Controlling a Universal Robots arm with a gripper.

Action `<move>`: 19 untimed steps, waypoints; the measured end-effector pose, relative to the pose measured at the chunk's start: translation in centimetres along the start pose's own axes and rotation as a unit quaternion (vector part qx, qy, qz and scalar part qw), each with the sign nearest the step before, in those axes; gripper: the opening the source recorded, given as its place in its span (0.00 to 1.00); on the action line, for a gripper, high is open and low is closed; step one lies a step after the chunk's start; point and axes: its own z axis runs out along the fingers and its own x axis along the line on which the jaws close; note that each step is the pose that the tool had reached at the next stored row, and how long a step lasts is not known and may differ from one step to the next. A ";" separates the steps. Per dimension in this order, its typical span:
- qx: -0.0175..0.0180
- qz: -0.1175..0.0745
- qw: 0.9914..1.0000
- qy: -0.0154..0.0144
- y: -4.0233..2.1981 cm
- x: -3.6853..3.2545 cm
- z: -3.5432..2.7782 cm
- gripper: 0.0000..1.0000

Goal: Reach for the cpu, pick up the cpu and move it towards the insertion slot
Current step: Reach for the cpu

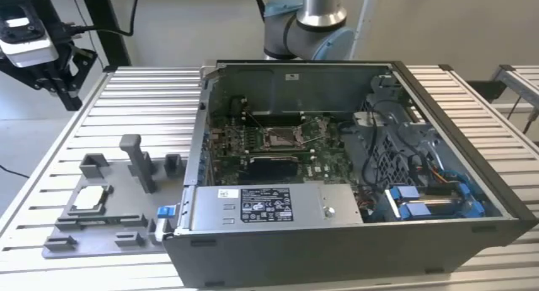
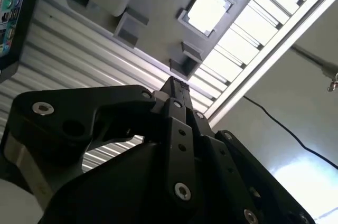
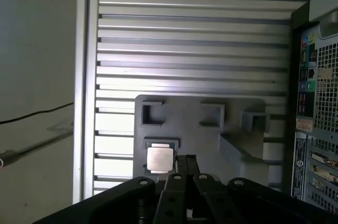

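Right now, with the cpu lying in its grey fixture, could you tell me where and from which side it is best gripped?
Probably by two opposite edges, coming straight down from above. The cpu lies flat, face up, in a shallow seat of the grey fixture plate, so only its thin sides offer a hold.

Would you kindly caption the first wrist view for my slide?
Black gripper near small pale silvery square cpu seated in grey plastic fixture.
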 end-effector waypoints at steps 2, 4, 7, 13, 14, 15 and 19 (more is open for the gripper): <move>0.000 0.000 1.000 0.000 -0.21 0.40 0.00 0.00; 0.000 0.000 1.000 0.000 -0.45 0.78 -0.01 0.00; 0.000 0.000 1.000 0.000 -0.85 1.20 -0.02 0.00; 0.000 0.000 1.000 0.000 -1.55 1.61 0.02 0.00; 0.000 0.000 1.000 0.000 -1.66 1.69 0.03 0.00; 0.000 0.000 1.000 0.000 -1.74 1.77 0.04 0.00; 0.000 0.000 1.000 0.000 -2.09 2.16 0.06 0.00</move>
